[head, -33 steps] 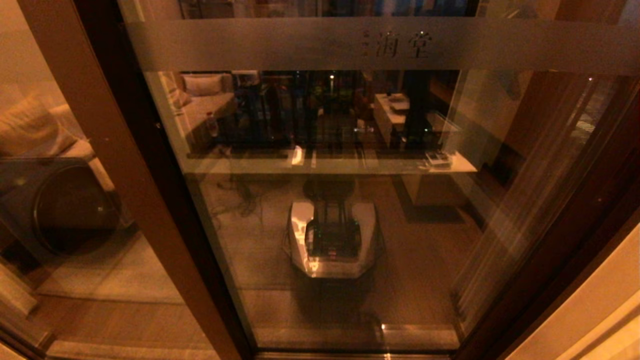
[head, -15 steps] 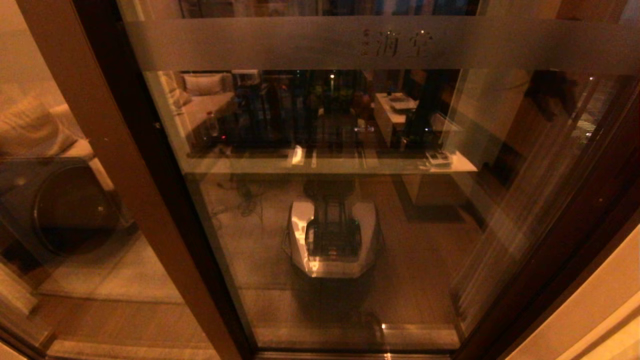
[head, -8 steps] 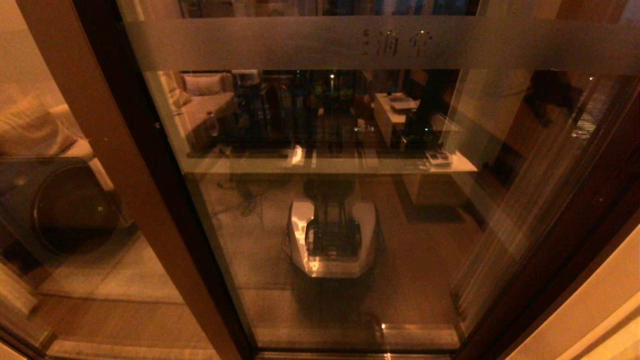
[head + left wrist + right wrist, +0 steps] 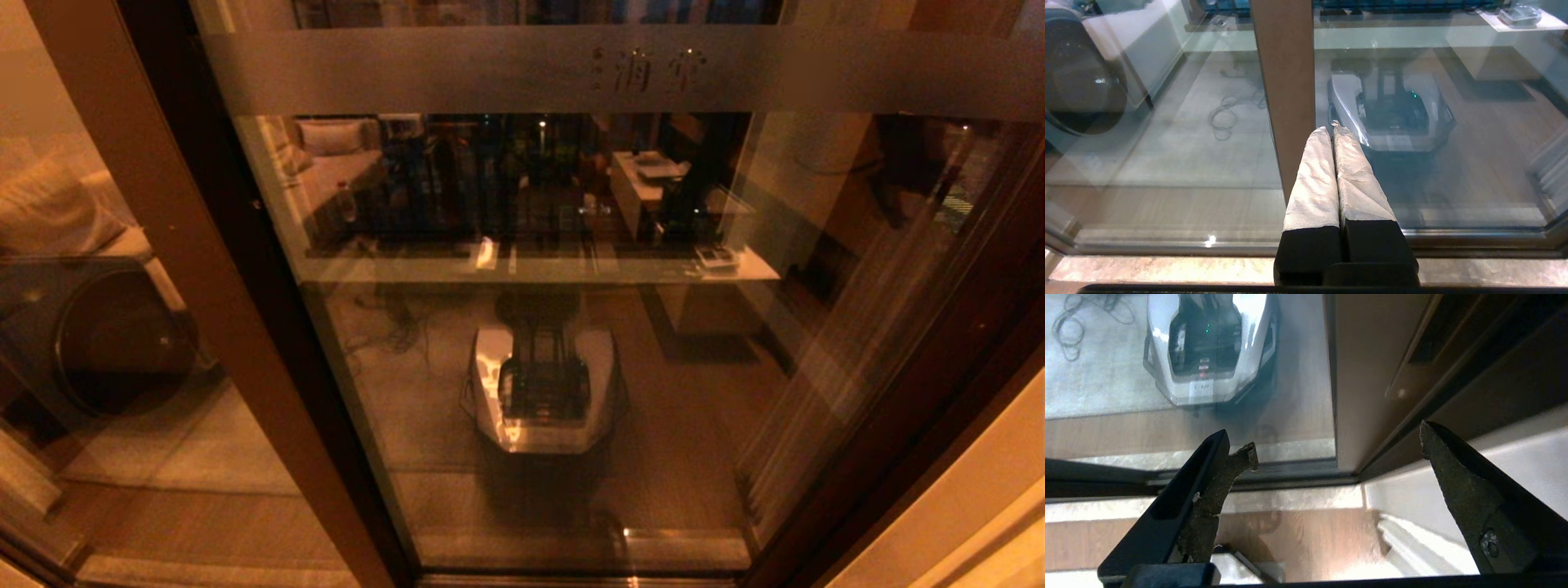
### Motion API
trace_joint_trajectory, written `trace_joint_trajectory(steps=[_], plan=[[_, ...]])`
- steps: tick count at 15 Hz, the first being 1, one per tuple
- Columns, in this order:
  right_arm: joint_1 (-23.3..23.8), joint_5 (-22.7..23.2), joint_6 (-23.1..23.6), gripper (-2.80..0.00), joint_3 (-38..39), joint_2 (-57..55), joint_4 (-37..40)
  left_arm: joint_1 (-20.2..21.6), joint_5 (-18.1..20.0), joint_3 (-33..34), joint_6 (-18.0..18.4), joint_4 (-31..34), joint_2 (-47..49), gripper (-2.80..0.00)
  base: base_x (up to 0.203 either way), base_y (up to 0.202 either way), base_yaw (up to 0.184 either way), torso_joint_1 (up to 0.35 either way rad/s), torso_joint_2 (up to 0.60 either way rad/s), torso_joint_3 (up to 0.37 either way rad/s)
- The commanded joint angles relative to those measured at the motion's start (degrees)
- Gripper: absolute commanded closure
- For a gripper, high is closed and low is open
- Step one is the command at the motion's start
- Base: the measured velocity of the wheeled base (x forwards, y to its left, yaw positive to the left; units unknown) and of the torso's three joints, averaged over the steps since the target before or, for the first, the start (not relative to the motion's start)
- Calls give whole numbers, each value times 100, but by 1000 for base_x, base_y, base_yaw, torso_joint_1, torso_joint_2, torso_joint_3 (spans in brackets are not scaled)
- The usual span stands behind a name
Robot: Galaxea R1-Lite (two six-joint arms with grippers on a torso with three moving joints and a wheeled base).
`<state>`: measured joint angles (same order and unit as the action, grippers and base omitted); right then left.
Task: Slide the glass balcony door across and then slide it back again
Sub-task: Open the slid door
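Dim, amber-lit room; wooden floor [image 4: 1298,535] runs up to door track [image 4: 1290,475]. Left hand [image 4: 1334,130] low before glass, padded fingers [image 4: 1314,179] pressed together, holding nothing, pointing at wide brown post [image 4: 1284,81]. Right hand [image 4: 1337,443] near door's lower corner, fingers [image 4: 1457,490] spread wide apart, empty, clear of frame. Glass balcony door [image 4: 531,327] fills middle of head view, dark reddish-brown stile [image 4: 1367,375] at its right edge, recessed handle slot [image 4: 1431,328] above hand. Frosted band [image 4: 571,69] with etched characters across top. Robot base reflection [image 4: 543,388] in pane.
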<state>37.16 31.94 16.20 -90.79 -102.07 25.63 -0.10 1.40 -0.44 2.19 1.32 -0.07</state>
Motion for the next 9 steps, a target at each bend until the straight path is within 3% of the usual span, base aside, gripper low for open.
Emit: trace_joint_trajectory(steps=[1,9], plan=[[-3,16,14,-280,-82,-161,-103,1,0,0,0,0,7,0,0,0,0,0,0,0],[-85,-4,49,-280,-395,-419,-277,1,0,0,0,0,7,0,0,0,0,0,0,0]])
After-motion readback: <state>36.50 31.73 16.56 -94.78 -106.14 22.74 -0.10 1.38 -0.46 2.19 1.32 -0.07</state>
